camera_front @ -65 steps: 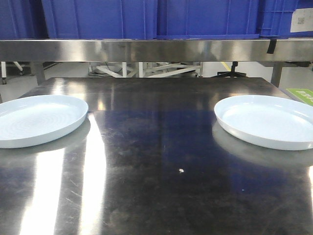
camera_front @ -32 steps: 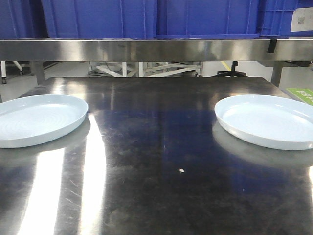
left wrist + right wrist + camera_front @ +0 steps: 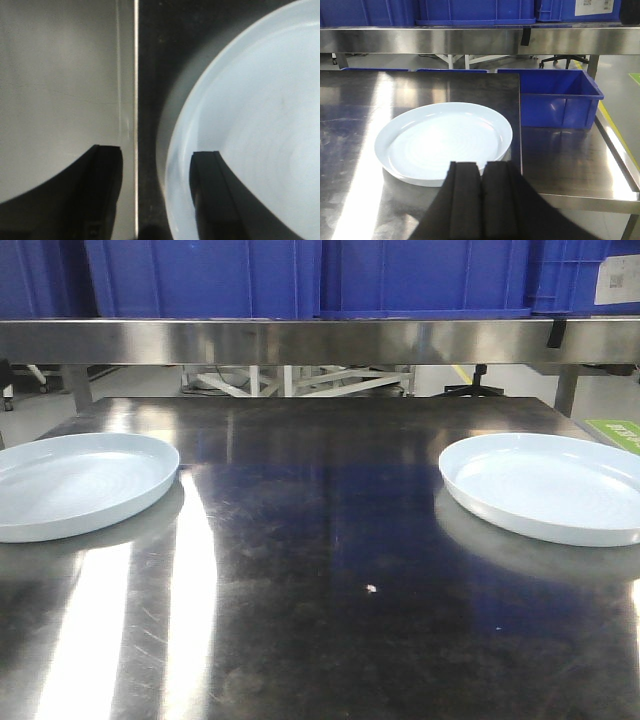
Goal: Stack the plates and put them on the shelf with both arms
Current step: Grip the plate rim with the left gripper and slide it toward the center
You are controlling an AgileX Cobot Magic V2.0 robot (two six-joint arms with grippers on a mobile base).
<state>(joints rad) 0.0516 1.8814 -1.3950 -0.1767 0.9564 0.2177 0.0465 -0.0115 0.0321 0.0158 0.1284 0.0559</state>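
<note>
Left plate (image 3: 75,485) and right plate (image 3: 545,485) laid well apart on steel tabletop (image 3: 320,540); left gripper (image 3: 157,195) spread, left plate's rim seen between; right gripper (image 3: 481,200) clenched, empty

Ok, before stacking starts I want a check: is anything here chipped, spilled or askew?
Nothing stands out. The left plate and right plate lie flat on the tabletop, with no visible chips; only a tiny pale speck sits on the steel between them.

Two glossy pale bluish-white plates lie flat, unstacked, well apart: left plate (image 3: 75,485) at left edge, right plate (image 3: 545,488) at right edge. Shiny steel shelf (image 3: 300,341) spans top.
</note>
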